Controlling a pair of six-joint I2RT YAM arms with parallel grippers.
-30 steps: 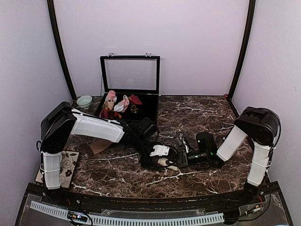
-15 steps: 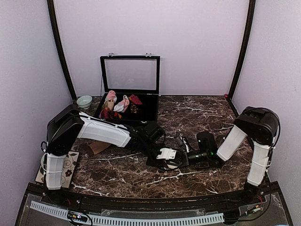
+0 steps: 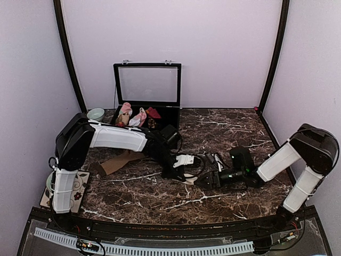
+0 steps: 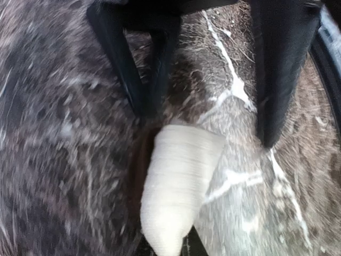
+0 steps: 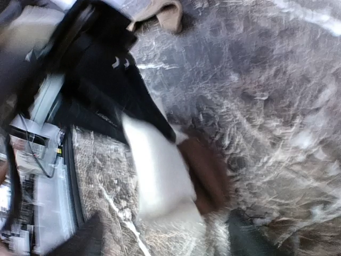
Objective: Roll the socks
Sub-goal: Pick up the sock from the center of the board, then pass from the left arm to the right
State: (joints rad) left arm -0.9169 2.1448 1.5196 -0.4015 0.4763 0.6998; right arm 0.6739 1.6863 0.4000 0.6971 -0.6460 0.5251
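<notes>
Left wrist: my left pincer (image 4: 205,128) nearly closed, cream sock (image 4: 178,186) at its tips. Right wrist adds the sock's brown patch (image 5: 205,176); my right pincer (image 5: 162,237) open. Dark marble counter (image 3: 224,125), lilac walls (image 3: 224,53).

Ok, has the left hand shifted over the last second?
Yes. The left hand has moved up the top view, away from the near edge and closer to the black glass-lidded display case at the back.
</notes>
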